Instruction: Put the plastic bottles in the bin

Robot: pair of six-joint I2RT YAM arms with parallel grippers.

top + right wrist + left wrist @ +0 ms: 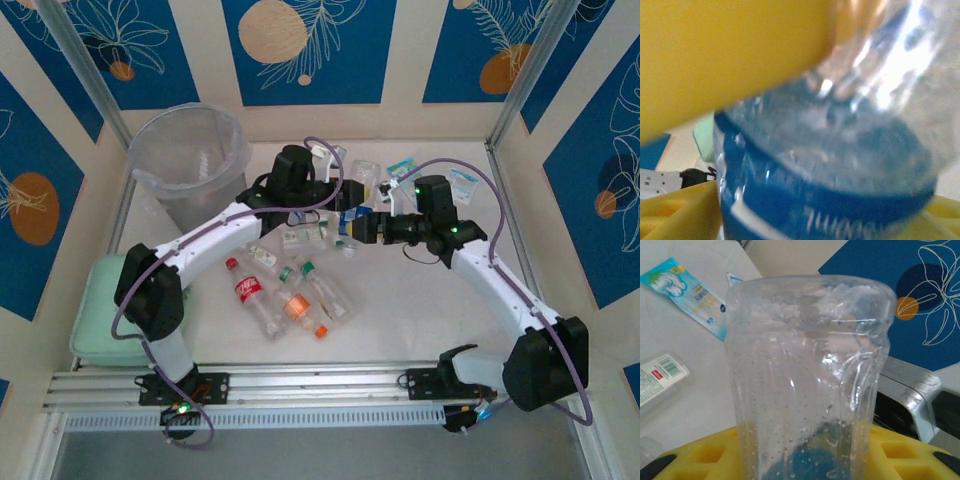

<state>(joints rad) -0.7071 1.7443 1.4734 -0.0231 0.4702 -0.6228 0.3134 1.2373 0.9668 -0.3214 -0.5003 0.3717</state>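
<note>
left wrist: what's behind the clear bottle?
A blue-and-white packet on the table and a second packet corner, which the clear bottle partly covers. Anything directly behind it is hidden.

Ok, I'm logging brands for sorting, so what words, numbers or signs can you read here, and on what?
Nothing can be read for sure.
On the blue-label bottle: white lettering, too blurred.
On the white-label bottle: a barcode and small print, too small.
On the packet: print too small.
On the red-label bottle: white script, too small.
</note>
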